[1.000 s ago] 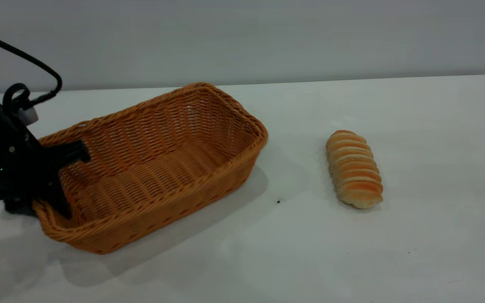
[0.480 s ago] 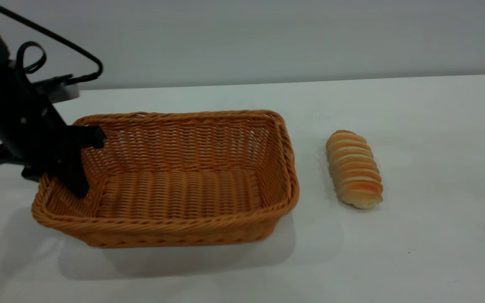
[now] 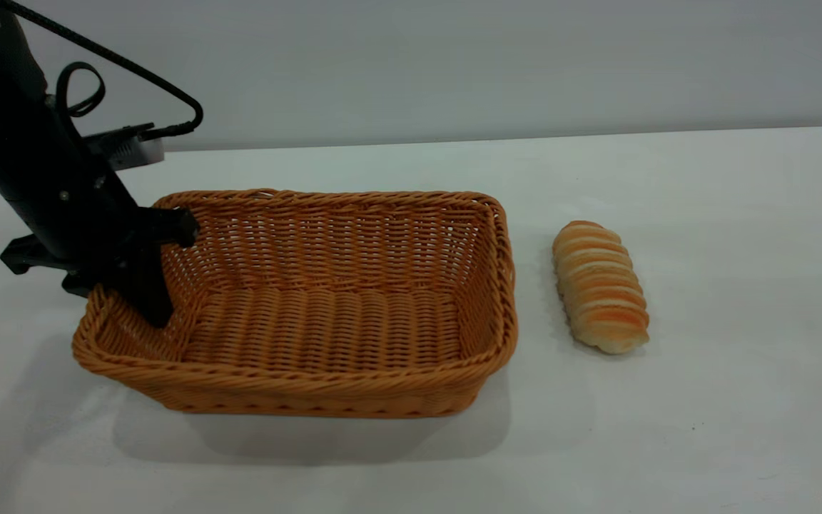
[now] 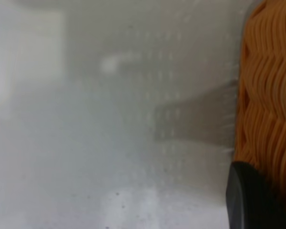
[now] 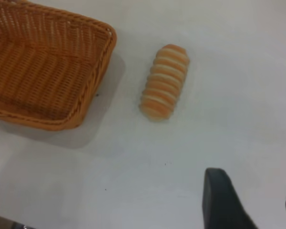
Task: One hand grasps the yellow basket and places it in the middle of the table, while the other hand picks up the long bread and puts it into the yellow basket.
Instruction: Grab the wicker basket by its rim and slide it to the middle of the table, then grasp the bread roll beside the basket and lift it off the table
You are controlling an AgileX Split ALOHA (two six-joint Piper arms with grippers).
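The yellow basket (image 3: 311, 382) sits on the white table (image 3: 703, 428), left of centre, long side facing me. My left gripper (image 3: 122, 296) is shut on its left end wall, one finger inside and one outside. In the left wrist view one dark finger (image 4: 250, 202) lies against the wicker (image 4: 269, 95). The long bread (image 3: 600, 285) lies on the table just right of the basket, striped top up. The right wrist view shows the bread (image 5: 164, 82) beside the basket's corner (image 5: 102, 62). My right gripper (image 5: 257, 195) is open and empty above bare table, short of the bread.
A grey wall stands behind the table's far edge. A few tiny dark specks dot the tabletop (image 3: 693, 427). Bare table lies right of the bread and in front of the basket.
The left gripper has swung the basket from slanted to square with the table's front edge and carried it right, closer to the bread. The bread has not moved.
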